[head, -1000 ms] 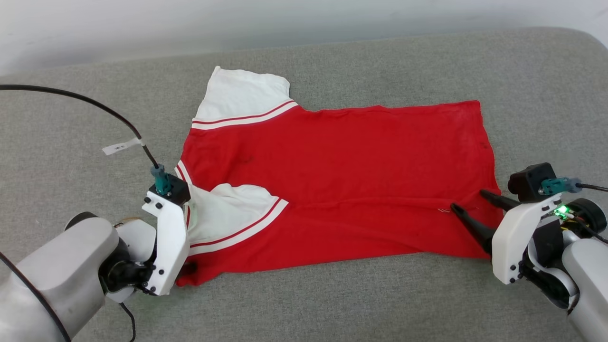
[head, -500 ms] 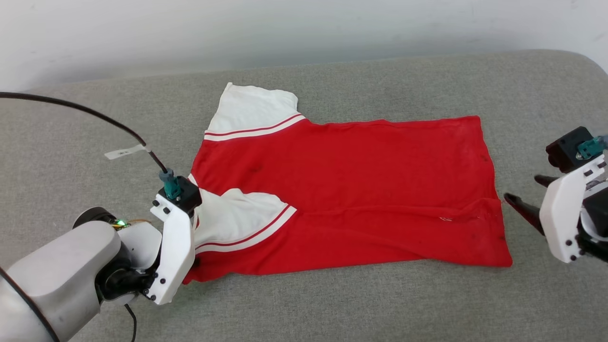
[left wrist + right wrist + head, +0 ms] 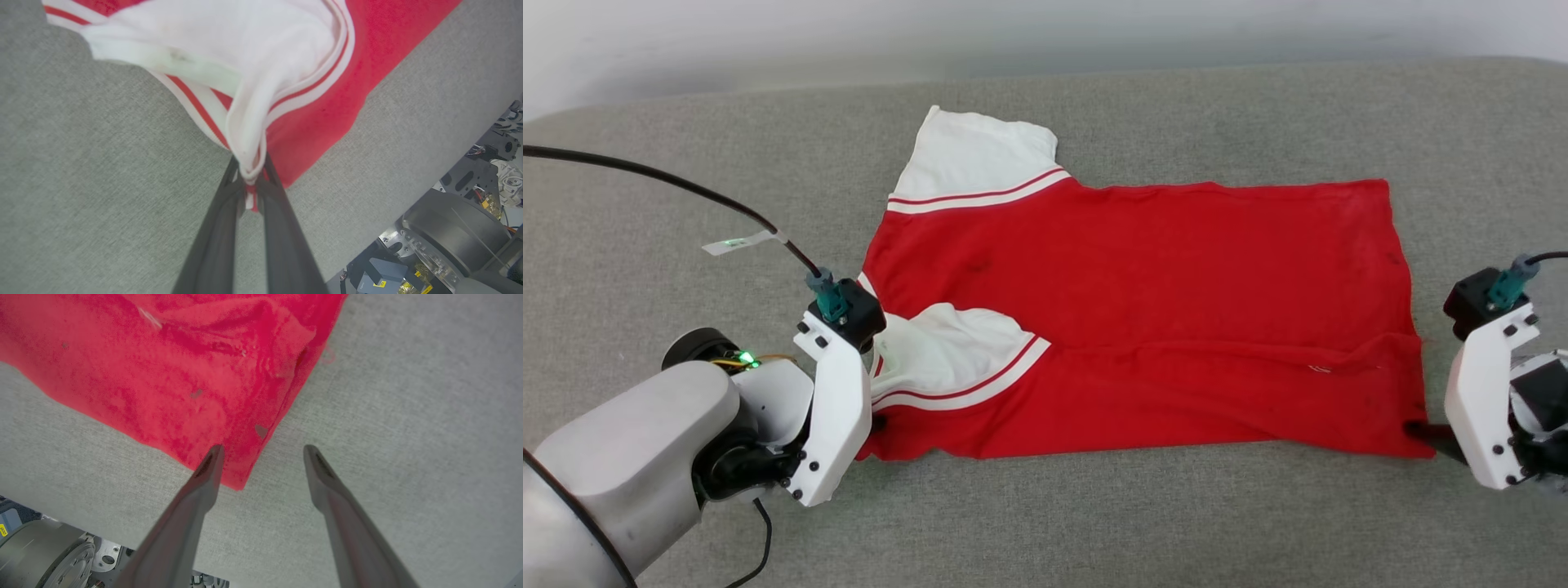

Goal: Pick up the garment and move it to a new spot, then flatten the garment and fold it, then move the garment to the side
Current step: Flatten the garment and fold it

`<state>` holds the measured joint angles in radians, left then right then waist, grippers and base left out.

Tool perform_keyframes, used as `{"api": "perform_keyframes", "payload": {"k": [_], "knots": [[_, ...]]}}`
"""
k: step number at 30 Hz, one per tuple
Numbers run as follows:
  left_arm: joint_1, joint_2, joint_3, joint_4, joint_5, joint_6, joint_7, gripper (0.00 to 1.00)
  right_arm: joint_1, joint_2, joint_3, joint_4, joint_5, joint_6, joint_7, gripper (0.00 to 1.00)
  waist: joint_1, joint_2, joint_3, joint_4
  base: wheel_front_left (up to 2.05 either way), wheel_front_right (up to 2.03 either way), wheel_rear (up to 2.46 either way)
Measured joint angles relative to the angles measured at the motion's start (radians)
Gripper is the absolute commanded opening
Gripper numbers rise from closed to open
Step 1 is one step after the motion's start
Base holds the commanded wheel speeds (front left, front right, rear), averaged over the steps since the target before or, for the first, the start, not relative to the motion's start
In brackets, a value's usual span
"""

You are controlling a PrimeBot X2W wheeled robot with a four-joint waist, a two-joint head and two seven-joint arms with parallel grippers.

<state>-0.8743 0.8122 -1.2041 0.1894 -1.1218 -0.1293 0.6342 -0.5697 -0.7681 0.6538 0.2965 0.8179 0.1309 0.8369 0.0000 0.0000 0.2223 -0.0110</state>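
The garment (image 3: pixel 1143 327) lies spread on the grey cushion, plain red side up. One white sleeve (image 3: pixel 980 155) points to the far side and the other (image 3: pixel 947 351) is folded onto the body. My left gripper (image 3: pixel 249 185) is shut on the striped trim at the garment's near left edge (image 3: pixel 245 159), lifting it into a peak. In the head view its fingers (image 3: pixel 876 422) are mostly hidden under the white housing. My right gripper (image 3: pixel 263 451) is open at the near right corner (image 3: pixel 239 479); one fingertip (image 3: pixel 214 455) is over the red cloth and the other over bare cushion.
The grey cushioned surface (image 3: pixel 1094 523) runs wide around the garment, with a pale wall behind it. Its near edge shows in both wrist views, with the robot's base (image 3: pixel 453 241) below. A black cable (image 3: pixel 686 188) arcs over my left arm.
My left gripper has shut on the garment's near left edge. My right gripper moved off the right hem, out to the right, then down to the near right corner. The head camera shifted.
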Motion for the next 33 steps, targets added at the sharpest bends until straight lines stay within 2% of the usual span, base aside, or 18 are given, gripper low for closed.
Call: {"api": "perform_keyframes", "payload": {"k": [7,9,11,12,18,23,33], "knots": [[-0.007,-0.001,-0.006,0.007,0.002,0.000,-0.018,0.00,0.034,0.084,-0.001,0.108,-0.014,0.000,-0.045,1.00,-0.0001,0.0000,0.041,0.013,0.00,0.00,0.00],[-0.006,0.000,-0.006,0.010,0.001,0.000,-0.022,0.00,0.033,0.091,-0.001,0.115,-0.013,0.000,-0.054,1.00,-0.0001,0.0000,0.042,0.009,0.00,0.00,0.00],[-0.002,0.002,-0.007,0.015,0.000,0.000,-0.027,0.00,0.032,0.094,-0.001,0.121,-0.007,0.000,-0.069,0.13,-0.0001,0.0000,0.037,0.005,0.00,0.00,0.00],[0.003,0.002,-0.007,0.017,-0.002,0.000,-0.030,0.00,0.032,0.096,-0.001,0.124,-0.003,0.000,-0.078,0.00,-0.0001,0.0000,0.034,0.002,0.00,0.00,0.00],[0.042,0.024,-0.011,0.025,-0.020,0.000,-0.050,0.00,0.032,0.088,0.001,0.105,0.018,0.000,-0.120,0.00,0.0000,0.0000,-0.007,-0.007,0.00,0.00,0.00],[0.081,0.054,-0.014,0.002,-0.035,0.001,-0.066,0.00,0.058,0.035,-0.003,0.044,0.046,0.000,-0.134,0.00,0.0000,0.0000,-0.049,-0.009,0.00,0.00,0.00],[0.202,0.109,-0.028,-0.084,-0.062,0.045,-0.106,0.00,0.201,-0.049,-0.037,-0.082,0.091,0.000,-0.122,0.00,-0.0001,0.0000,-0.103,-0.007,0.00,0.00,0.00]]}}
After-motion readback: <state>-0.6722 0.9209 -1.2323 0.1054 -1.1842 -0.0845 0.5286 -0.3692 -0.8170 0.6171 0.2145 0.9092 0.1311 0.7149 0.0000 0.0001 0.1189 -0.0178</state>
